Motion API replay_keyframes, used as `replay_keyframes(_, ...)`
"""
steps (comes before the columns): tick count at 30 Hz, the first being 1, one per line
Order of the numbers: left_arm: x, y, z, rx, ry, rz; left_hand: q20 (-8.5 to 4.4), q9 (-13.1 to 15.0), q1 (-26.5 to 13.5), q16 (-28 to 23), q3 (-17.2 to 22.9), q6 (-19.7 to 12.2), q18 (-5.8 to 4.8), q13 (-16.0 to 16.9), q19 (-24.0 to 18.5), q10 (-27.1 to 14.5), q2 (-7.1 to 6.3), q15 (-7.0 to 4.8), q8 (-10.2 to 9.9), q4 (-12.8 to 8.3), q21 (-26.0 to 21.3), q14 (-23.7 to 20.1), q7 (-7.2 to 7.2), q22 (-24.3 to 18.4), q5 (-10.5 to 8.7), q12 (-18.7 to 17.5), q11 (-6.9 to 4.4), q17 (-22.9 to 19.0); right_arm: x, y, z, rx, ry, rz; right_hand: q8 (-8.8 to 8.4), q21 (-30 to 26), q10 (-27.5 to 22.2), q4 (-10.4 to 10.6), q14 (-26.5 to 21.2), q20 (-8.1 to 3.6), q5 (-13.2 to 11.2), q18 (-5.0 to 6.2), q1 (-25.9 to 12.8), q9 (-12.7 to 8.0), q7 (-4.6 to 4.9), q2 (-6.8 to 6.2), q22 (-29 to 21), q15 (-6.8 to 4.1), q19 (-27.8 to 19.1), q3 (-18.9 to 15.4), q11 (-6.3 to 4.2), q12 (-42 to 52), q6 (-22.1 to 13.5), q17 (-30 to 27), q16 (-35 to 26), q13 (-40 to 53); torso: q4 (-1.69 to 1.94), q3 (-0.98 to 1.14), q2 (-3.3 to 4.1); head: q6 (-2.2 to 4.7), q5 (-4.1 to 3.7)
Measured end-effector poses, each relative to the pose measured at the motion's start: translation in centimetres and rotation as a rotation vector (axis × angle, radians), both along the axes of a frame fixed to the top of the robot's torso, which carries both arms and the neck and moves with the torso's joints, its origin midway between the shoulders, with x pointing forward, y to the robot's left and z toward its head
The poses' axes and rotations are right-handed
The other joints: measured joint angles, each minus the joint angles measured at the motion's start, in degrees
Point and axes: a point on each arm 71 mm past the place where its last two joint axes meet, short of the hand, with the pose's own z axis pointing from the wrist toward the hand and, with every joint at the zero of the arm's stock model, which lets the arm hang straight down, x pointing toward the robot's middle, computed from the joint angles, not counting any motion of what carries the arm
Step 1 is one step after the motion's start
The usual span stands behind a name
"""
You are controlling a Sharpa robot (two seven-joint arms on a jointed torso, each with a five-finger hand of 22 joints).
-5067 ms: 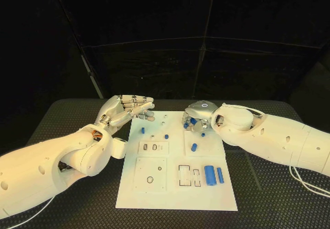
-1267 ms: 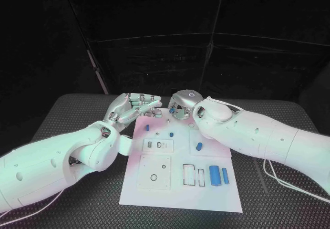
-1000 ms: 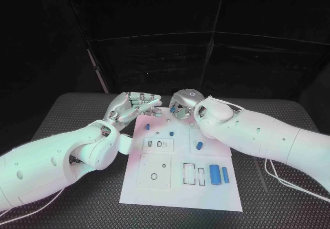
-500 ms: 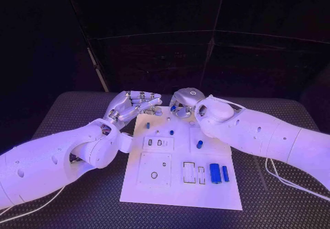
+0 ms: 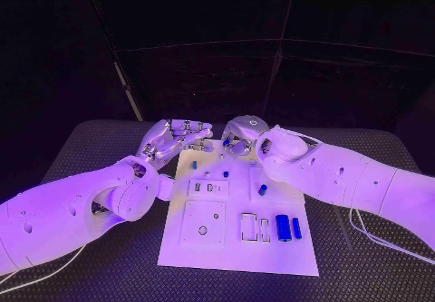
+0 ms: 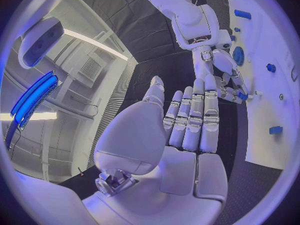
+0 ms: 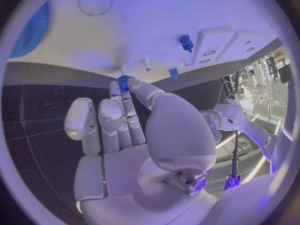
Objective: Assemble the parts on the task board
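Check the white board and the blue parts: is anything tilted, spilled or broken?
Nothing stands out. The task board lies flat on the table, and two blue cylinders rest side by side on it. The right hand pinches a small blue part in its fingers.

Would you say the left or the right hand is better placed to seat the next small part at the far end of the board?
Probably the right hand: it pinches a small blue part at its fingertips just above the task board's far edge. The left hand hovers beside it with fingers together, holding nothing.
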Motion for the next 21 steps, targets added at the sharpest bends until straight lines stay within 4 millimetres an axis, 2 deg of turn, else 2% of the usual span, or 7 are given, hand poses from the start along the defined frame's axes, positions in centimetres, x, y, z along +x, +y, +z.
replay_keyframes(13, 0.02, 0.05, -0.01, 0.001, 0.000, 0.001, 0.00, 0.00, 0.00, 0.00, 0.00, 0.00, 0.00, 0.00, 0.00, 0.00, 0.00, 0.00, 0.00, 0.00, 0.00, 0.00, 0.00, 0.00, 0.00, 0.00, 0.00, 0.00, -0.11, -0.01, 0.09, 0.003, -0.008, 0.003, 0.00, 0.00, -0.21, 0.15, -0.21, 0.21, 0.00, 0.00, -0.22, -0.01, 0.00, -0.23, -0.16, 0.21, -0.21, -0.15, -0.21, 0.00, 0.00, -0.34, -0.06, 0.01, 0.03, -0.02, 0.00, 0.02, -0.07)
replay_keyframes(16, 0.02, 0.06, -0.01, 0.001, 0.000, 0.001, 0.00, 0.01, 0.00, 0.00, 0.00, 0.00, 0.00, 0.01, 0.00, 0.00, 0.00, 0.00, 0.00, 0.00, 0.00, 0.00, 0.00, 0.00, 0.00, 0.00, 0.00, 0.00, -0.08, -0.02, 0.07, 0.000, -0.009, 0.001, 0.01, 0.00, -0.53, 0.15, -0.21, 0.24, 0.00, 0.00, -0.41, 0.01, 0.20, -0.41, -0.65, 0.21, -0.24, -0.15, 0.10, 0.00, -0.20, -0.87, -0.42, -0.03, 0.07, -0.03, 0.00, -0.03, -0.09)
replay_keyframes(19, 0.02, 0.08, -0.01, 0.001, 0.000, 0.001, 0.00, 0.01, 0.00, 0.00, 0.00, 0.00, 0.00, 0.01, 0.00, 0.00, 0.00, 0.00, 0.00, 0.00, 0.00, 0.00, 0.00, 0.00, 0.00, 0.00, 0.00, 0.00, -0.02, -0.03, 0.04, -0.005, -0.009, -0.004, 0.01, -0.06, -1.04, 0.48, -0.42, 0.33, 0.00, 0.00, -0.60, 0.02, -0.01, -0.60, -1.12, 0.41, -0.58, -0.21, 0.21, 0.00, -0.40, -1.48, -0.72, -0.07, 0.10, -0.03, 0.01, -0.12, -0.09)
replay_keyframes(21, 0.02, 0.10, -0.01, 0.001, 0.000, 0.002, 0.00, 0.01, 0.00, 0.00, 0.00, 0.00, 0.00, 0.01, 0.00, 0.00, 0.00, 0.00, 0.00, 0.00, -0.12, 0.00, 0.00, 0.00, 0.00, 0.00, 0.00, 0.00, 0.04, -0.08, 0.01, -0.009, -0.009, -0.009, 0.01, -0.26, -1.24, 0.51, -0.41, 0.41, 0.00, 0.00, -0.60, -0.01, 0.19, -0.60, -1.26, 0.41, -0.84, -0.18, 0.00, 0.00, -0.61, -1.70, -0.72, -0.07, 0.10, -0.03, 0.01, -0.13, -0.10)
